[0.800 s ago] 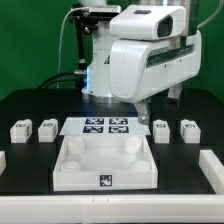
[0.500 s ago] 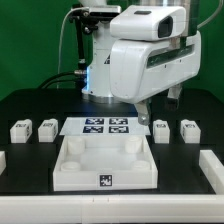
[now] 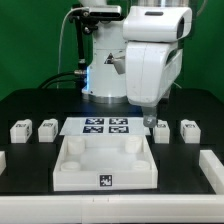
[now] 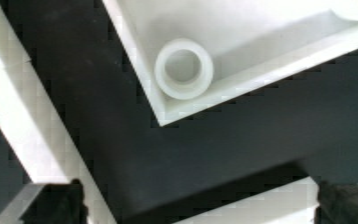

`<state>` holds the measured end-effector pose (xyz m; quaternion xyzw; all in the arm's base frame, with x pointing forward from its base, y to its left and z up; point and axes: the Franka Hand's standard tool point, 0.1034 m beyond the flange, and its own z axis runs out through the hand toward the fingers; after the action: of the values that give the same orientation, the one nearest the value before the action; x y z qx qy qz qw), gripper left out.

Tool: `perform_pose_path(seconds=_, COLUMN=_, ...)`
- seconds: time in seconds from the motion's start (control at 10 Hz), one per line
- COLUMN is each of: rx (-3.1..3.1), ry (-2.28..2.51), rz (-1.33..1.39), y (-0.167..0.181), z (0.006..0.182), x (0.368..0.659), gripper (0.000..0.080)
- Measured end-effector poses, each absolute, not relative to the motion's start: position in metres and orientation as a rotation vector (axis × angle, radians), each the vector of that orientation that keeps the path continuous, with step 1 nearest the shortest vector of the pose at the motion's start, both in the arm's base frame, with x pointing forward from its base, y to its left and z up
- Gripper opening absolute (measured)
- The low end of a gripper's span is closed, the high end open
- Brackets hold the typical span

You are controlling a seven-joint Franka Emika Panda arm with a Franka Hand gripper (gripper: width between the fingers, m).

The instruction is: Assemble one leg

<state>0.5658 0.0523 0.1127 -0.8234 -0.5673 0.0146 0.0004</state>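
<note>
Four small white legs lie in a row on the black table: two on the exterior view's left (image 3: 18,129) (image 3: 45,128) and two on its right (image 3: 160,129) (image 3: 188,129). The large white tray (image 3: 105,160) with round corner sockets sits in front of them. My gripper (image 3: 150,119) hangs well above the table, in front of the inner right leg, close to the tray's front right corner. In the wrist view my gripper (image 4: 197,205) is open and empty, with its dark fingertips (image 4: 43,205) far apart. That view shows a tray corner with a round socket (image 4: 185,70); no leg shows there.
The marker board (image 3: 105,126) lies flat behind the tray, between the two pairs of legs. White border rails stand at the table's left (image 3: 3,160) and right (image 3: 212,170) front edges. The arm's white body (image 3: 150,60) rises above the gripper.
The arm's hand has turned in place. The legs and the tray have not moved.
</note>
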Motion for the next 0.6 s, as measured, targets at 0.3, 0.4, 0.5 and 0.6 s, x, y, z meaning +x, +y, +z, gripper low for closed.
perform_pose_path(seconds=0.3, rx=-2.574, ry=-1.799, rz=0.048, y=0.052, z=0.112, x=0.566, gripper=0.065)
perform_pose_path(seconds=0.4, rx=-2.545, ry=-1.838, rz=0.048, y=0.051, z=0.111, x=0.565, gripper=0.065)
perform_pose_path(seconds=0.5, rx=-2.539, ry=-1.853, rz=0.034, y=0.046, z=0.107, x=0.553, gripper=0.065)
perform_pose_path(seconds=0.6, rx=-2.475, ry=-1.936, rz=0.04, y=0.035, z=0.103, x=0.53, gripper=0.065)
